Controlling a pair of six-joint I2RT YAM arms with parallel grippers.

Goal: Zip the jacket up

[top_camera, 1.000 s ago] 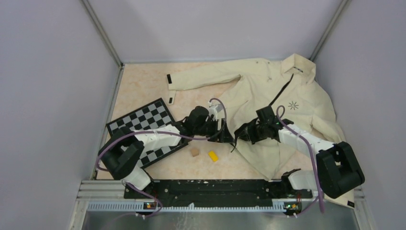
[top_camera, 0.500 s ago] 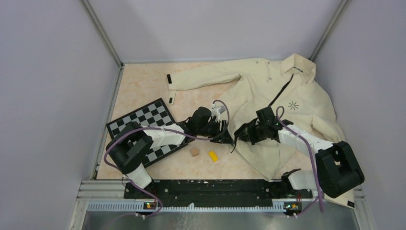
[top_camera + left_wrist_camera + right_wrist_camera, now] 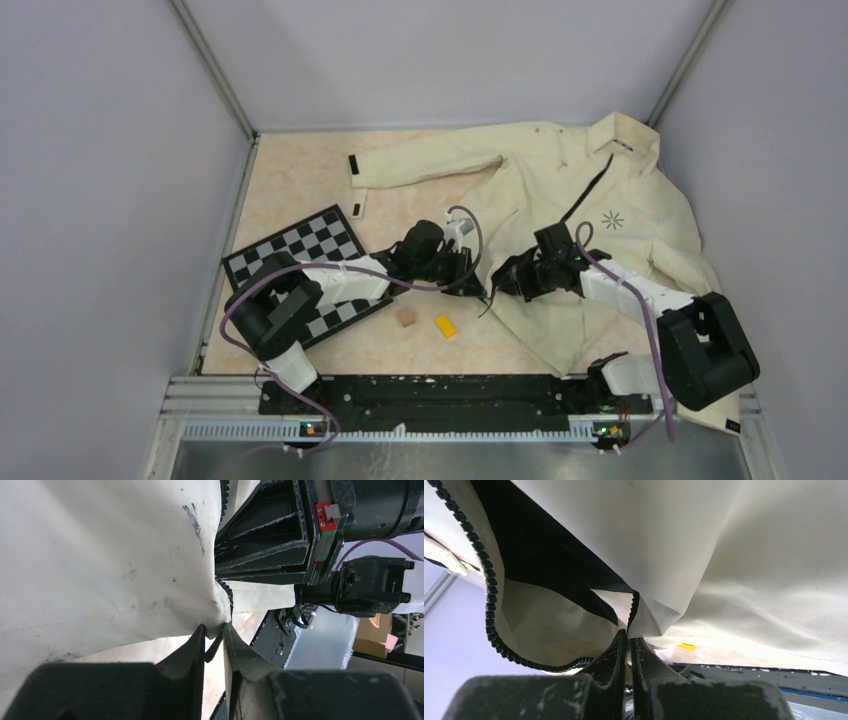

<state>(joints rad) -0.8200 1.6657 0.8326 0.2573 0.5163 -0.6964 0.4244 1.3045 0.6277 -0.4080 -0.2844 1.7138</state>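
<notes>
Pinching the jacket [image 3: 640, 200], seemingly soft and limp, suits its zipper edge [image 3: 488, 600]: right gripper [image 3: 628, 634] clamps it; left gripper [image 3: 214, 628] jaws nearly together, grip unclear.

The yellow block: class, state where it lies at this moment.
In the top view, the yellow block lies on the tabletop near the front centre, just right of the brown cube and left of the jacket.

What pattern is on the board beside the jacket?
The board is black-and-white checkered; top external view shows it best.
</notes>
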